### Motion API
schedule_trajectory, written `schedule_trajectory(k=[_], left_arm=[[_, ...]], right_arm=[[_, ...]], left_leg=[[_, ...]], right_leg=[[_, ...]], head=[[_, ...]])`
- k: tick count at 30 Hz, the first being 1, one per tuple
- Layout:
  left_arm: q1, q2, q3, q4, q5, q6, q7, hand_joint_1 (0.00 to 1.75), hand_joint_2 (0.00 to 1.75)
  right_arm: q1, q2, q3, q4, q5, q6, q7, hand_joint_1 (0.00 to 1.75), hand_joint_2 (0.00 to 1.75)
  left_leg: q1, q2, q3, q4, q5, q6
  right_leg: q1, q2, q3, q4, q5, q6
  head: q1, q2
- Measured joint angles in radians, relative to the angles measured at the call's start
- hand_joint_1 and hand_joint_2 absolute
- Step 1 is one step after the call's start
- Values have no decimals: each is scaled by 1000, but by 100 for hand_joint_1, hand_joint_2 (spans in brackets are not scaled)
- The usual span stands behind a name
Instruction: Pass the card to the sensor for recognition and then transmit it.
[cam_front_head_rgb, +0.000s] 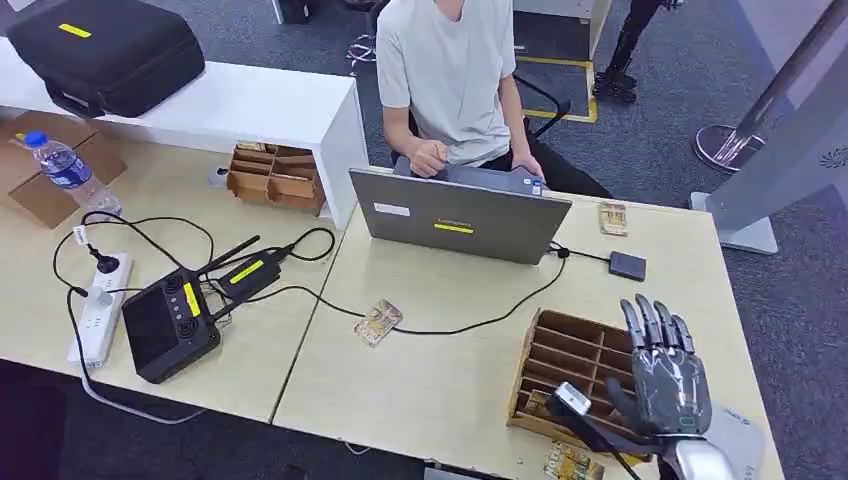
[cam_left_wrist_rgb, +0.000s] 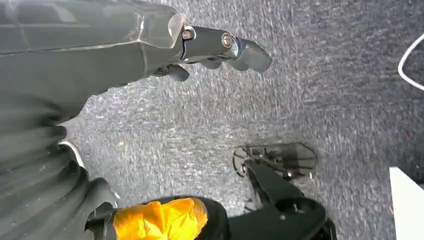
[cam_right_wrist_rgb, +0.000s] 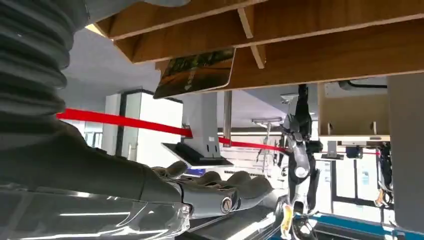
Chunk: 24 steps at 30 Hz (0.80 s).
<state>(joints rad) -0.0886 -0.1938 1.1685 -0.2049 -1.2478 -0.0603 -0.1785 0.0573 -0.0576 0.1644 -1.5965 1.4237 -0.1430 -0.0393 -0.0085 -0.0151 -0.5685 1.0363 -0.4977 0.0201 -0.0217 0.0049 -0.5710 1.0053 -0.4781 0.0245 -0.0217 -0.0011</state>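
Note:
My right hand (cam_front_head_rgb: 665, 375) hovers over the right end of a wooden slotted rack (cam_front_head_rgb: 565, 360) near the table's front edge, fingers spread and holding nothing. A patterned card (cam_front_head_rgb: 535, 404) lies at the rack's front left; in the right wrist view this card (cam_right_wrist_rgb: 195, 72) leans against the rack (cam_right_wrist_rgb: 310, 45), apart from my hand (cam_right_wrist_rgb: 210, 192). Another card (cam_front_head_rgb: 378, 322) lies flat mid-table. A small black sensor pad (cam_front_head_rgb: 627, 265) sits right of the laptop (cam_front_head_rgb: 460, 215), cabled to it. My left hand (cam_left_wrist_rgb: 215, 47) hangs over grey carpet, holding nothing.
A person sits behind the laptop. A further card (cam_front_head_rgb: 612, 218) lies by the far edge and one (cam_front_head_rgb: 572, 462) at the front edge. A black cable (cam_front_head_rgb: 470, 322) crosses the table. On the left table are a black controller (cam_front_head_rgb: 168, 325), power strip (cam_front_head_rgb: 100, 305) and water bottle (cam_front_head_rgb: 65, 170).

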Motion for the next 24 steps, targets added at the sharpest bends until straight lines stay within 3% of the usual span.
schedule_trajectory(k=[16,17,24], left_arm=[[1,15,1,0,0,0,1,0,175],[0,16,1,0,0,0,1,0,175],[1,16,2,0,1,0,1,0,175]], right_arm=[[-20,5,-8,29,-3,-13,1,0,175],[-20,5,-9,29,-3,-13,0,175,175],[-20,6,-9,29,-6,-12,-3,175,175]], left_leg=[[0,0,0,0,0,0],[0,0,0,0,0,0],[0,0,0,0,0,0]], right_leg=[[0,0,0,0,0,0],[0,0,0,0,0,0],[0,0,0,0,0,0]], head=[[0,0],[0,0],[0,0]])
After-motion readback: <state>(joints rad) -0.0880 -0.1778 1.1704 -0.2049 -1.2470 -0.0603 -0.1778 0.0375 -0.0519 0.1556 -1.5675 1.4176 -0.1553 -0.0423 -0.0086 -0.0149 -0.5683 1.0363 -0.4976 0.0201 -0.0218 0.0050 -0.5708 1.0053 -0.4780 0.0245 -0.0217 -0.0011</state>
